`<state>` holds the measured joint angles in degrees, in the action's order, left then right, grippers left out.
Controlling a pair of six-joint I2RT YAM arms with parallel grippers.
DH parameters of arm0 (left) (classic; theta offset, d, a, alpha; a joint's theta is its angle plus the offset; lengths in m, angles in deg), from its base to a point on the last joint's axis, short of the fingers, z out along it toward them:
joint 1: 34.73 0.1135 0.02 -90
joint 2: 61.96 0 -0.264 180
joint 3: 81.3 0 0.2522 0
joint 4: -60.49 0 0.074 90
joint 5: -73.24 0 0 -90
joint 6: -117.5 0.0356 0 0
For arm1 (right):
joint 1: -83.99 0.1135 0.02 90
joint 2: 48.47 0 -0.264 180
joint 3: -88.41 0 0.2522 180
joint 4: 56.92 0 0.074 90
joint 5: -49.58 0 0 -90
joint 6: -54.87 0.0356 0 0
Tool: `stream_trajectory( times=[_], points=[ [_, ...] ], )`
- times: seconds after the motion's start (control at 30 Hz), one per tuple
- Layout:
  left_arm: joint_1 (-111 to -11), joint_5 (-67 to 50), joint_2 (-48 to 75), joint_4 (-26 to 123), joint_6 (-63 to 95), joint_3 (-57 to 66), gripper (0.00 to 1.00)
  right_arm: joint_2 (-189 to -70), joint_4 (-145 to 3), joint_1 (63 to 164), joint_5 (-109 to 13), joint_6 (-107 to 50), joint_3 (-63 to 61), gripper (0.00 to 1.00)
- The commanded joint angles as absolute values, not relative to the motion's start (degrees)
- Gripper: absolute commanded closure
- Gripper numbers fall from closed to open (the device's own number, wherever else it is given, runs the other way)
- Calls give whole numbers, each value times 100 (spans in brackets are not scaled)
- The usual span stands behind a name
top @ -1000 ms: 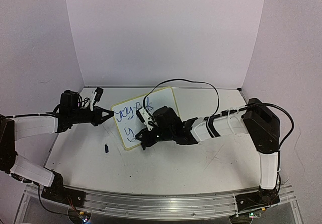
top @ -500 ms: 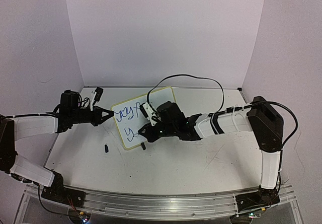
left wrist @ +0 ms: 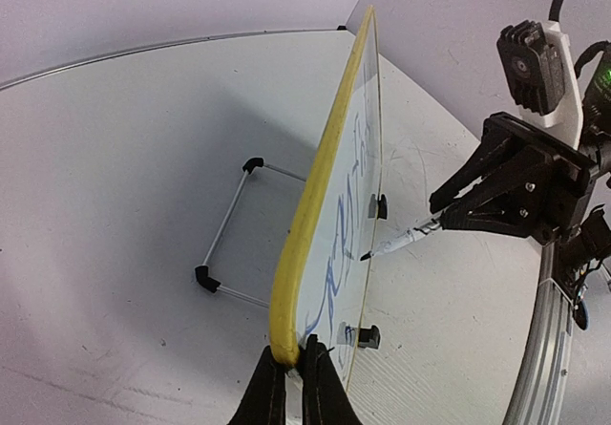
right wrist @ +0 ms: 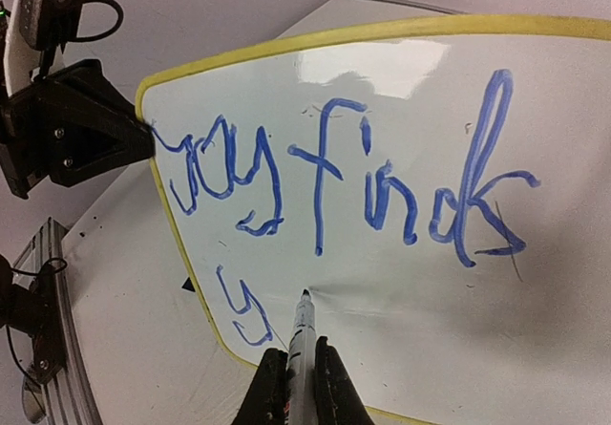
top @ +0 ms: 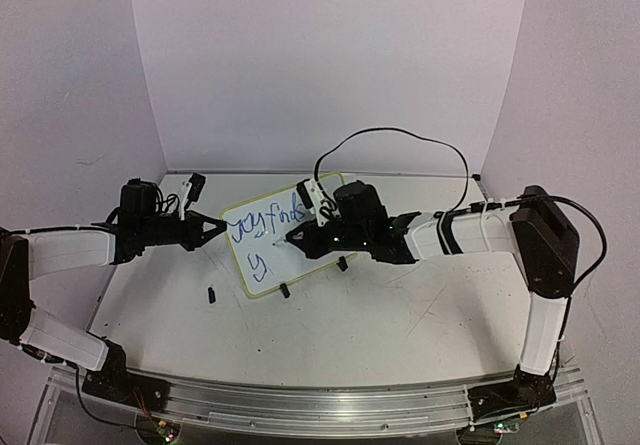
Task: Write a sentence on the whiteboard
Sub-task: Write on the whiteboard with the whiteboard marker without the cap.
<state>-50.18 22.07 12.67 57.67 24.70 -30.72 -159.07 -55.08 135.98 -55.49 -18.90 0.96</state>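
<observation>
The whiteboard stands tilted on the table, pale yellow frame edge-on in the left wrist view. Blue writing fills its top line, and a lone "y" sits at the lower left. My left gripper is shut on the board's left edge. My right gripper is shut on a marker. The marker's dark tip rests at the board face just right of the "y". I cannot tell whether it touches. From the left wrist, the marker points at the board.
A small dark cap-like piece lies on the table in front of the board's left corner. Two black clip feet hold the bottom edge. A wire stand props the back. The right arm's cable loops above.
My right gripper has moved up and to the right with the marker, off the board's lower left corner, uncovering the top line. The left arm and the board have not moved.
</observation>
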Motion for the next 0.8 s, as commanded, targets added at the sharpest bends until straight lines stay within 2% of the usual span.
stream_trajectory(
  times=[0.0,0.77],
  points=[
    [-5045,1972,1325,5552,2934,-2924,100,-16098,-5298,13641,-5791,-1866,-208,100],
    [-5041,1998,1334,5552,2927,-2913,100,-16417,-5331,13712,-5923,-1817,-381,100]
  ],
)
